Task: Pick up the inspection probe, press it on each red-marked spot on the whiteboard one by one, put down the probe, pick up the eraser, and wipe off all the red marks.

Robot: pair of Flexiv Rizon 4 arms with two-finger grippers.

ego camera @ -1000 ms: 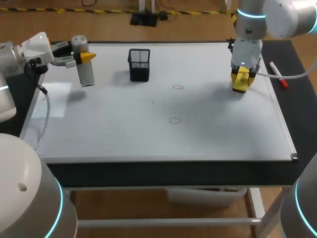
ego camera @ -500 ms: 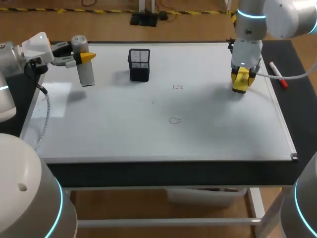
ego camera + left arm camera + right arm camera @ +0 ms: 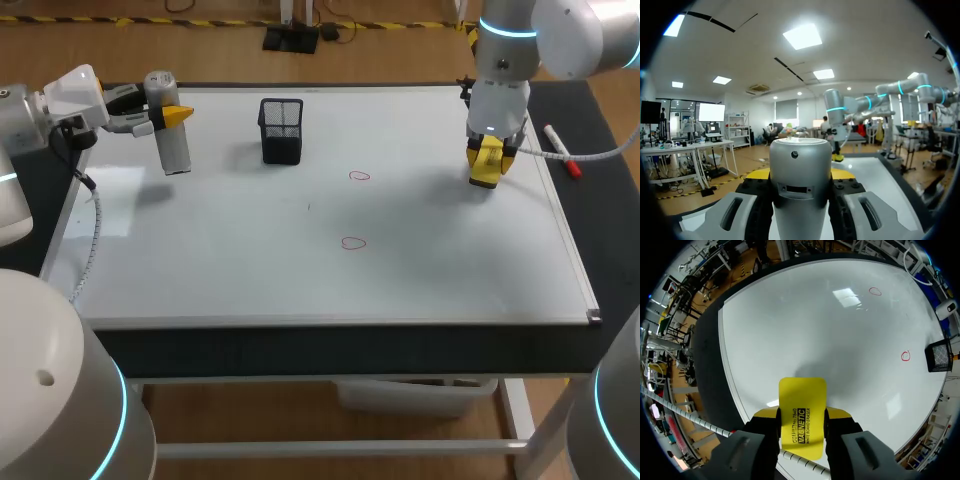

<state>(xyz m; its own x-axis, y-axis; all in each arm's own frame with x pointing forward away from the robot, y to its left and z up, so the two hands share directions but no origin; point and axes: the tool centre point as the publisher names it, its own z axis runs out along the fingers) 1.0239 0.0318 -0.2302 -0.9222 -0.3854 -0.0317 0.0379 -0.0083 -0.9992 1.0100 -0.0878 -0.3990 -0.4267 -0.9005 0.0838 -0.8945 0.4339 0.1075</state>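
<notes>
Yellow eraser [image 3: 485,160], clenched in the right fingers [image 3: 840,414], should sweep flat over each red mark [image 3: 359,176] (nearer first). Left fingers [image 3: 176,115] grasp the probe [image 3: 172,148].

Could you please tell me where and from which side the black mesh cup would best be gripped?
Probably from above, jaws closing on two opposite flat walls of the mesh cup near its rim: it stands upright, square-sided and open-topped.

A black-topped desk [image 3: 300,350] on white metal legs [image 3: 515,410] stands on a brown wooden floor [image 3: 250,415] under even light.
</notes>
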